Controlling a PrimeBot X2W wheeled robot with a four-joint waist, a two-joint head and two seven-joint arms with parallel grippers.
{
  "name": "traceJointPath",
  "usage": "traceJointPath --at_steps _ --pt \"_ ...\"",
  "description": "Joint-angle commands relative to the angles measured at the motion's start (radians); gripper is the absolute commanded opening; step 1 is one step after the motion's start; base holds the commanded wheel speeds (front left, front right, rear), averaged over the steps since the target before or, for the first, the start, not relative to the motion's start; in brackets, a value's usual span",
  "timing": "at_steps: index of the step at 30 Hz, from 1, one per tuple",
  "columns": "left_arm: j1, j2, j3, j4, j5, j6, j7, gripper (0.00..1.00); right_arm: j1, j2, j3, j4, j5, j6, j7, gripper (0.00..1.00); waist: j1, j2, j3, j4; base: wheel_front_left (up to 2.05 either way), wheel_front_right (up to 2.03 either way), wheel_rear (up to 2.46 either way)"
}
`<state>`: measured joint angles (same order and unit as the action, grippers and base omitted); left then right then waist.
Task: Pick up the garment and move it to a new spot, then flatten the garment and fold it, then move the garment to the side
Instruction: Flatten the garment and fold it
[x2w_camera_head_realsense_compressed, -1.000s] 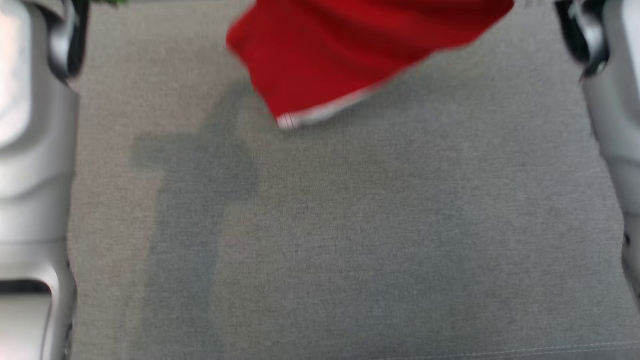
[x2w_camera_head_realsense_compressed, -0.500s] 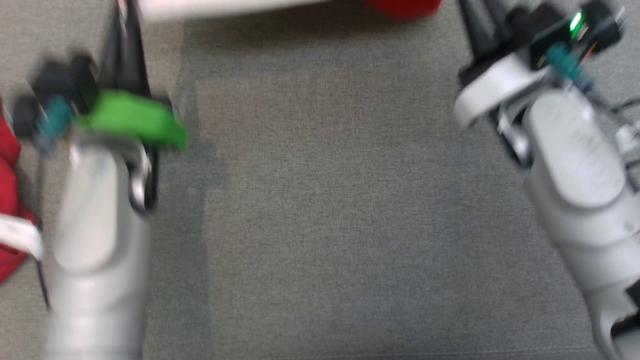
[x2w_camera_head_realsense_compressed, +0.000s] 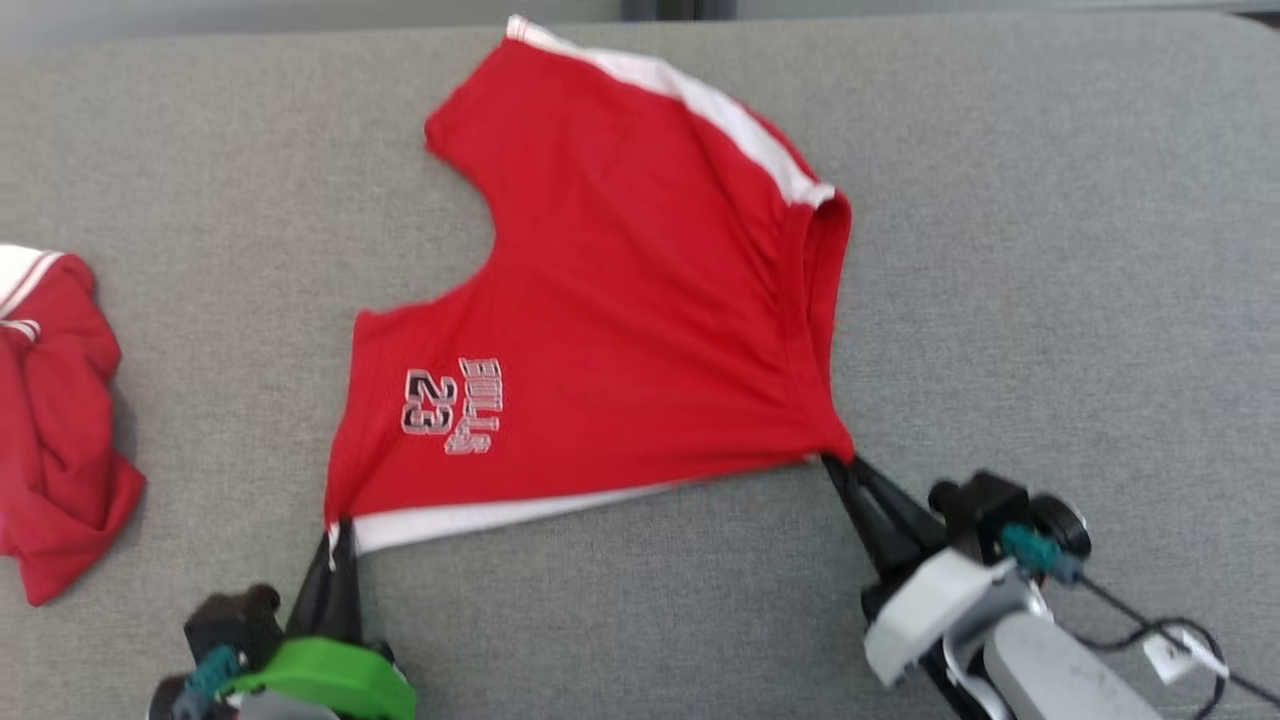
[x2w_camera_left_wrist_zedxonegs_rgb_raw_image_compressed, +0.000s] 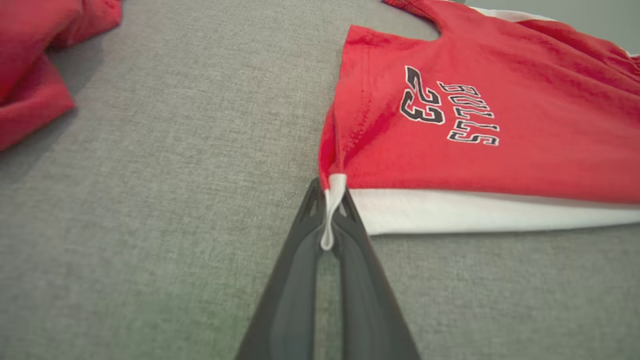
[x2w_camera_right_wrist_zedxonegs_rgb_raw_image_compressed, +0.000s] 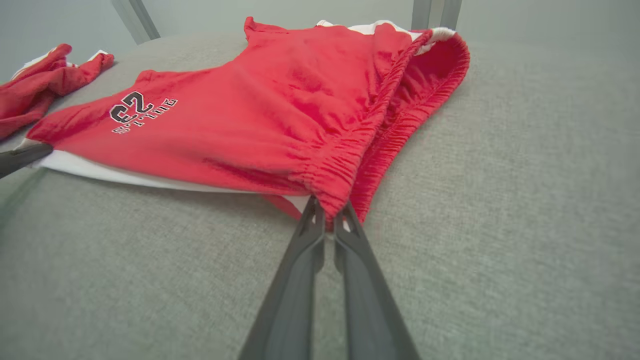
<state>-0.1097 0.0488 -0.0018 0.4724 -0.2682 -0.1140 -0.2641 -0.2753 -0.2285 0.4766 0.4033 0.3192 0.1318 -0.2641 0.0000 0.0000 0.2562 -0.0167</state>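
Centrally in the head view, the red garment (x2w_camera_head_realsense_compressed: 620, 300) lay spread on the grey surface (x2w_camera_head_realsense_compressed: 1050, 250). The left gripper (x2w_camera_head_realsense_compressed: 338, 530) was clamped on its white-trimmed lower-left corner; the right gripper (x2w_camera_head_realsense_compressed: 832, 465) was clamped on its lower-right waistband corner.

The red shorts (x2w_camera_head_realsense_compressed: 620, 300) have a number and a word printed on one leg, near the white edge. The number (x2w_camera_left_wrist_zedxonegs_rgb_raw_image_compressed: 422, 102) is 23. The word (x2w_camera_left_wrist_zedxonegs_rgb_raw_image_compressed: 472, 115) beside it says BULLS. Both are dark with a white line round them. In the head view they lie sideways. In the right wrist view the 23 can be read, but the word is too blurry.
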Motion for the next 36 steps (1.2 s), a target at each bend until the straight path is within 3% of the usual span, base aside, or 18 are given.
traceJointPath --at_steps 1,8,13,16,20,25,30,36 --pt "0.054 0.005 -0.007 -0.021 -0.014 0.000 0.000 0.00 0.056 -0.013 -0.006 -0.021 0.016 -0.002 0.000 0.00 0.0000 0.0000 -0.073 0.012 0.00 0.00 0.00" --pt "0.124 0.005 -0.017 -0.162 -0.045 0.020 0.000 0.00 0.183 -0.004 -0.043 -0.114 0.049 -0.002 0.000 0.00 0.0000 0.0000 -0.095 0.022 0.00 0.00 0.00" --pt "-0.042 0.007 -0.015 -0.152 -0.014 0.013 0.000 0.00 0.103 0.045 -0.067 -0.148 0.078 -0.002 0.000 0.00 0.0000 0.0000 -0.026 -0.003 0.00 0.00 0.00" --pt "-0.203 0.049 -0.055 -0.088 0.022 -0.004 0.000 0.00 0.014 0.072 -0.086 -0.126 0.088 -0.002 0.000 0.00 0.0000 0.0000 0.033 -0.027 0.00 0.00 0.00" --pt "-0.434 0.113 -0.144 0.034 0.035 -0.016 0.012 0.00 -0.099 0.111 -0.127 -0.087 0.088 -0.002 0.000 0.00 0.0000 0.0000 0.109 -0.058 0.00 0.00 0.00" --pt "-0.690 0.209 -0.341 0.127 -0.064 -0.016 0.093 0.00 -0.210 0.154 -0.179 -0.031 0.090 -0.002 0.000 0.00 0.0000 0.0000 0.193 -0.100 0.00 0.00 0.00" --pt "-0.885 0.306 -0.530 0.171 -0.161 -0.016 0.161 0.00 -0.300 0.174 -0.212 0.005 0.102 -0.002 0.000 0.00 0.0000 0.0000 0.269 -0.145 0.00 0.00 0.00" --pt "-1.049 0.373 -0.667 0.235 -0.236 -0.016 0.201 0.00 -0.376 0.177 -0.214 -0.008 0.168 -0.002 0.000 0.00 0.0000 0.0000 0.339 -0.190 0.00 0.00 0.00"
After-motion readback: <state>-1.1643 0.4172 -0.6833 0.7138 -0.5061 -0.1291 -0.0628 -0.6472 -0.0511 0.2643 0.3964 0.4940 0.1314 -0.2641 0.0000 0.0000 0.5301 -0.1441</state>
